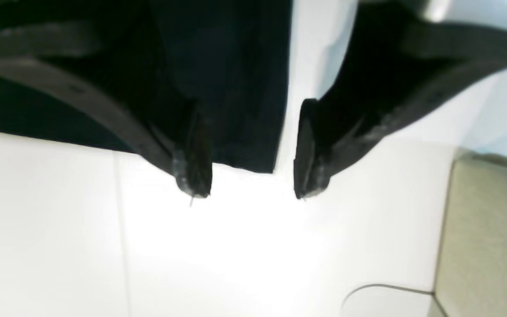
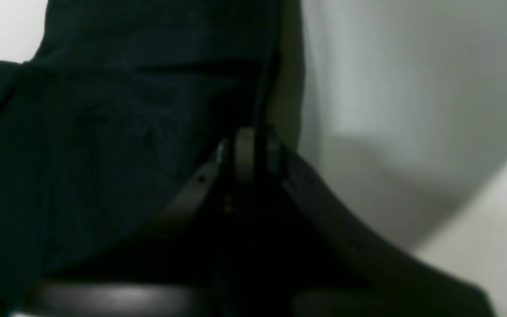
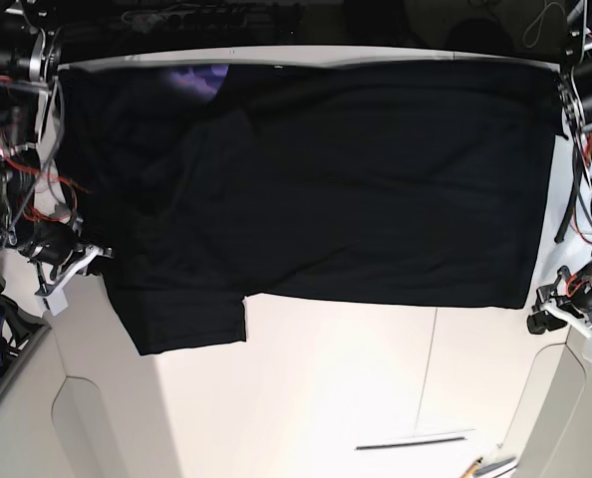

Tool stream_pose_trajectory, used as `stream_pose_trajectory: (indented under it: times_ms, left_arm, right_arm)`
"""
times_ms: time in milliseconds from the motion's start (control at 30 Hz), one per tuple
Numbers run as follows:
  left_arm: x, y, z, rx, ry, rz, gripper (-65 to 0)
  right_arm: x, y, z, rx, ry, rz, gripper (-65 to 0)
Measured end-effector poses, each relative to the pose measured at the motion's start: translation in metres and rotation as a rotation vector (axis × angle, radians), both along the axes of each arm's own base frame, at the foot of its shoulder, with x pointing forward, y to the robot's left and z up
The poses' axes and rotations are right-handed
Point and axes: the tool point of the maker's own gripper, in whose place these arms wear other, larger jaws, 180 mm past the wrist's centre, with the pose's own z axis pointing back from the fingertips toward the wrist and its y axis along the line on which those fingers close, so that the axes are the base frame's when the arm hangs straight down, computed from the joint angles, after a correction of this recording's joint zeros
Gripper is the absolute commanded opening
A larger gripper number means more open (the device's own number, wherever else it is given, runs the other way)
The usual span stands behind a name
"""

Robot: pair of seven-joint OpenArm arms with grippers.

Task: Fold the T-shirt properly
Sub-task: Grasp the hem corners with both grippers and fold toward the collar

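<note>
The black T-shirt (image 3: 356,179) lies spread over the white table (image 3: 326,398), with one sleeve (image 3: 186,319) pointing toward the front edge. A bit of purple print (image 3: 201,80) shows at the back left. My left gripper (image 1: 249,185) is open, and a corner of the shirt (image 1: 236,88) lies between and behind its fingers. In the base view this gripper (image 3: 547,317) sits just off the shirt's front right corner. My right gripper (image 2: 253,149) is shut on the T-shirt's (image 2: 104,132) edge, at the shirt's left side (image 3: 77,261).
Red and white cables (image 3: 37,189) hang by the arm on the left side. A thin dark line (image 3: 411,440) lies near the table's front edge. A pale grey surface (image 1: 486,237) lies beyond the table edge.
</note>
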Motion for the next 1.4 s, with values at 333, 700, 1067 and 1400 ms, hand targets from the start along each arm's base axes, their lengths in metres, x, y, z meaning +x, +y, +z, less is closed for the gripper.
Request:
stream_pose_trajectory:
  times_ms: [333,700,1067,1400]
  left_arm:
    - [-0.016,-0.003,-0.068,-0.066,0.111,0.086,-31.8]
    - [-0.003,-0.026,-0.063,-0.076,0.071,0.046,-65.0]
    - [0.001,-0.021,0.001,-0.182,-0.036,-0.022,-65.0]
    - [-0.059,0.001,-0.001,-0.397,-0.020,0.036,-65.0]
  right_arm:
    - [0.000,0.000,0.000,-0.001,-0.002,0.000,-65.0]
    - [0.002,0.002,0.005,0.015,-0.006,-0.008,-65.0]
    - [0.015,0.017,0.081,-0.114,-0.125,0.146,-65.0]
    - [0.000,0.032,0.089,-0.042,-0.062,0.210,-65.0]
